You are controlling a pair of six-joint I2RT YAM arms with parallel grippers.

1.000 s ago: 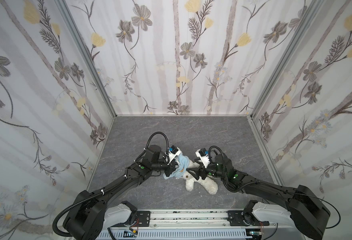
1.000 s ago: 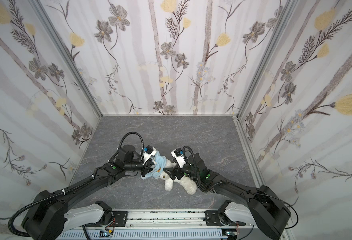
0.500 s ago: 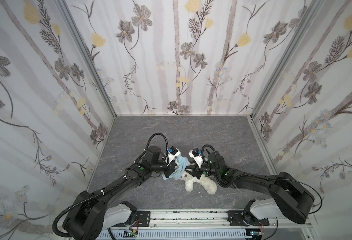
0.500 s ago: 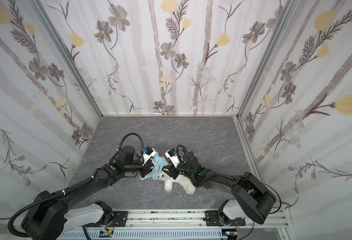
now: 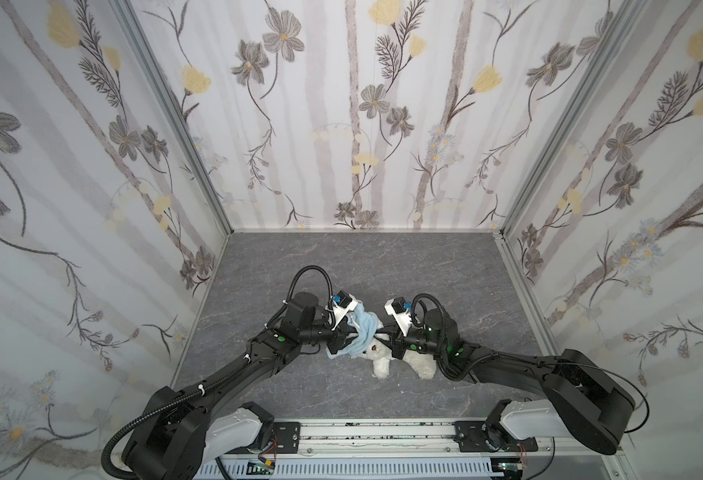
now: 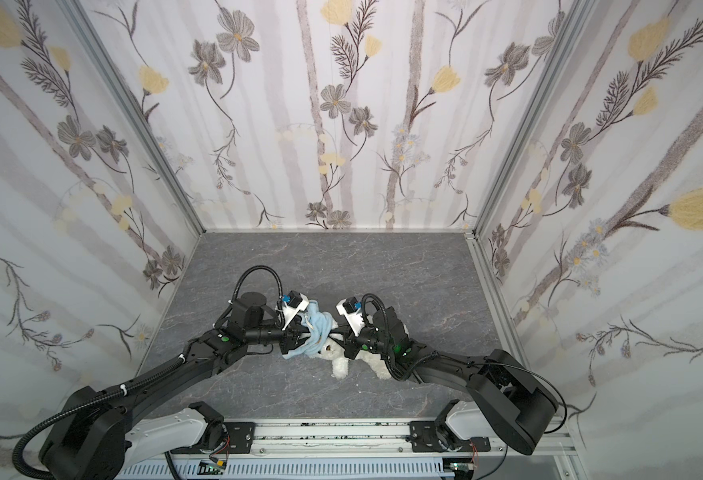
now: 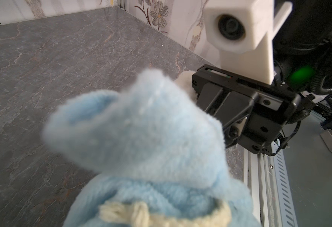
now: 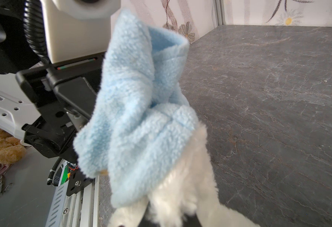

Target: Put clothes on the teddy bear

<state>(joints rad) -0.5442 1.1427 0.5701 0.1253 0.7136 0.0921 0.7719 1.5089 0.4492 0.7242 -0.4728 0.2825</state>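
1 fluffy white teddy bear (image 5: 383,362) under bunched hoodie (image 5: 360,336)

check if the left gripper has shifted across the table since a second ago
No, not noticeably: in a top view the left gripper sits where it was near the middle of the table, at the blue hoodie's left edge.

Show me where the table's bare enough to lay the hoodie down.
Bare: the table from back wall to hoodie, and the front strip between bear and rail. Crowded: the middle, where left hand and right hand meet.
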